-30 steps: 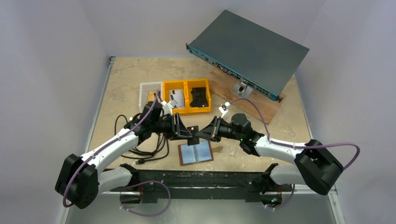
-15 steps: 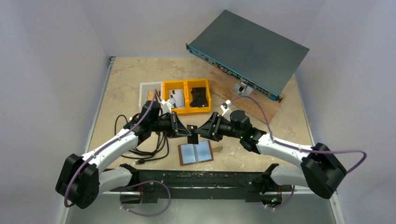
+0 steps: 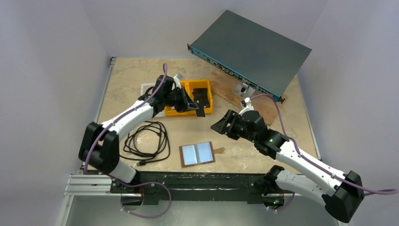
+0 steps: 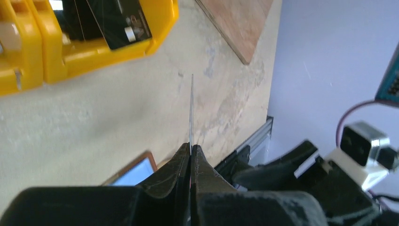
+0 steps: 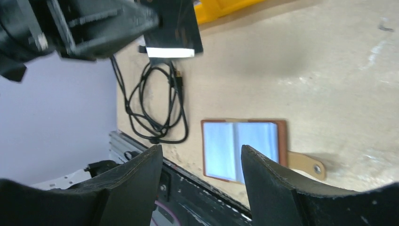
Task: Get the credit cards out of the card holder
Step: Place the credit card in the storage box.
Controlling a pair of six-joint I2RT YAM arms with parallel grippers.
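Brown card holder [image 3: 197,154] lined silvery-blue, yellow bins [image 4: 84,56], black card [image 5: 173,26] striped white

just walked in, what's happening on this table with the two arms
The left gripper has its jaws shut on a dark credit card with a light stripe, holding it by the front of the yellow bins. The right gripper hangs over the table with jaws open and empty. The card holder lies open on the table, pockets up, with neither arm touching it.

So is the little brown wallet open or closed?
Open. The card holder lies spread flat, both shiny pocket pages facing up.
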